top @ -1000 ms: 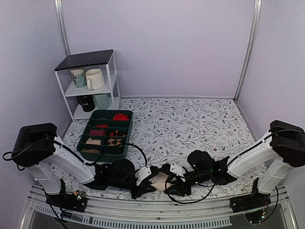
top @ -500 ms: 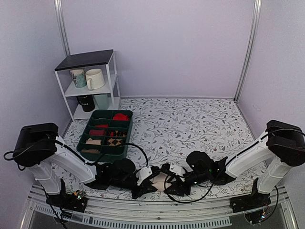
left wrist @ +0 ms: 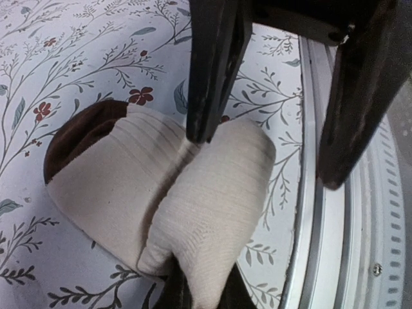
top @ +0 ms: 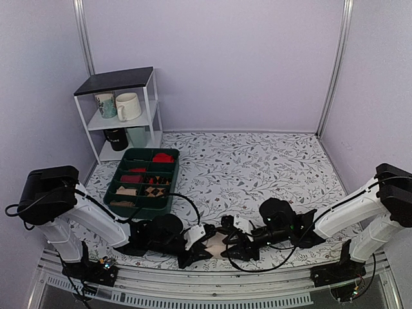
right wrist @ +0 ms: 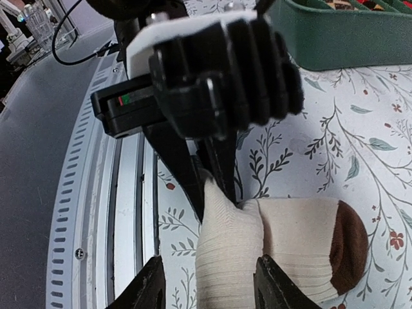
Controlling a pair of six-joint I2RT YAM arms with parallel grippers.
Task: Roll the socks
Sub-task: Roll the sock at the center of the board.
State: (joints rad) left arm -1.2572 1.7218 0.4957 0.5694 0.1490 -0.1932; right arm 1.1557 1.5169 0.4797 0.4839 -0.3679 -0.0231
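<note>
The socks [top: 215,244] lie folded on the flowered table close to the front rail, cream with a dark brown end [left wrist: 77,135]. My left gripper [top: 198,248] is shut on a raised cream fold of the socks [left wrist: 212,212], its own jaws dark at the bottom of the left wrist view [left wrist: 199,293]. My right gripper [top: 230,244] is open. Its fingers straddle the same fold [right wrist: 228,251] from the opposite side, apart from each other [right wrist: 209,290]. In the left wrist view one right fingertip [left wrist: 196,129] touches the top of the socks.
A green divided tray [top: 143,207] with red rolled socks [top: 164,156] and checked rolled socks [top: 153,190] stands at the left, also in the right wrist view [right wrist: 347,45]. A white shelf [top: 119,80] with mugs is behind it. The metal front rail [top: 212,283] runs right beside the socks.
The right arm has shifted a little, its wrist moving upward, while its gripper stays at the socks. The left gripper holds still on the fold.
</note>
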